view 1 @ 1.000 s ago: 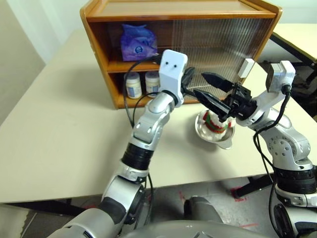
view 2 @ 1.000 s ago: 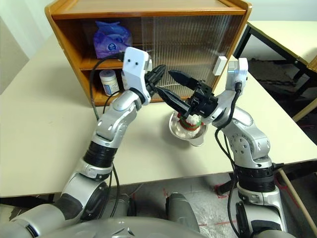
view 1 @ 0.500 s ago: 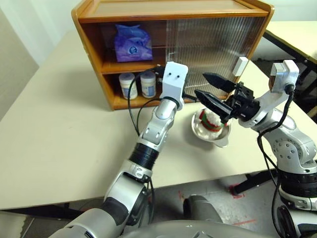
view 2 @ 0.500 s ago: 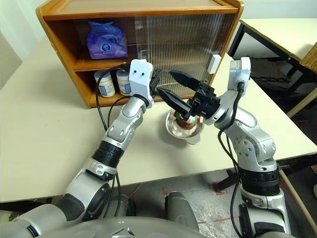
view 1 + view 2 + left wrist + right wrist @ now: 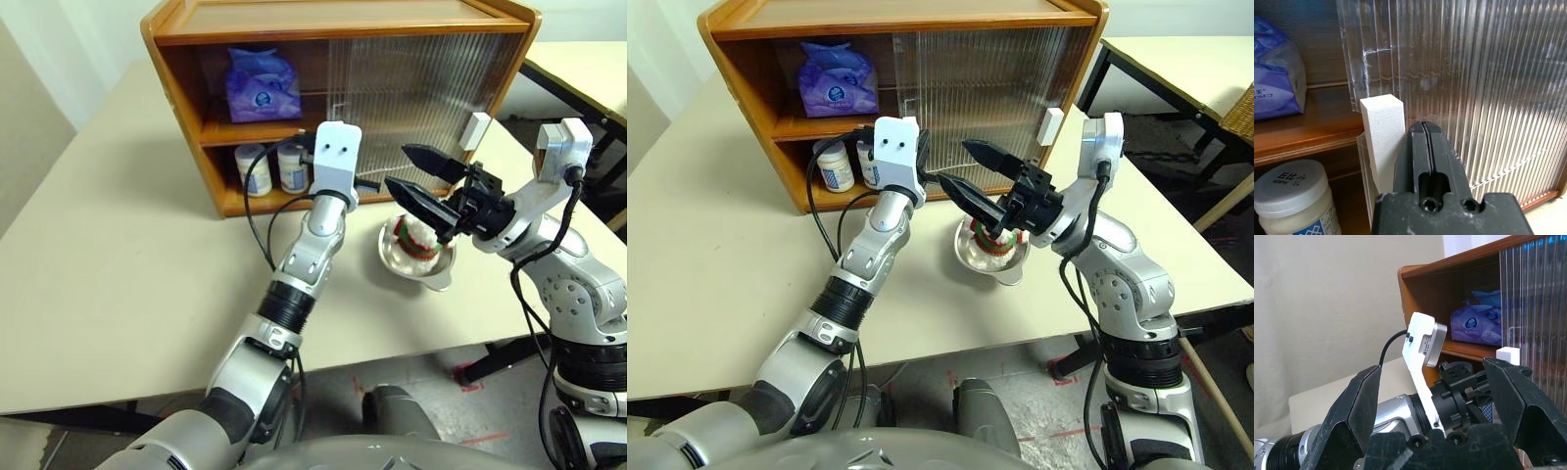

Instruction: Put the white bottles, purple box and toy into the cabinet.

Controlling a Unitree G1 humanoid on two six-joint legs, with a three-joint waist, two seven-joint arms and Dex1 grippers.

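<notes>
Toy [image 5: 415, 238] sits upright in the metal bowl [image 5: 431, 270] on the table [image 5: 118, 255] before the cabinet [image 5: 343, 20], under the right gripper [image 5: 416, 176], jaws spread. Left gripper [image 5: 1425, 147], clenched empty, touches the door handle [image 5: 1382, 139]; bottles [image 5: 266, 168] and purple box [image 5: 261, 83] stand shelved.

Cabinet [image 5: 901, 15] stands at the far side of the table [image 5: 705, 284]. Purple box [image 5: 833, 78] lies on its upper shelf; 2 white bottles [image 5: 835, 164] below. Right gripper [image 5: 965, 166], fingers spread, hovers over the toy [image 5: 997, 240] in a metal bowl [image 5: 991, 262].
</notes>
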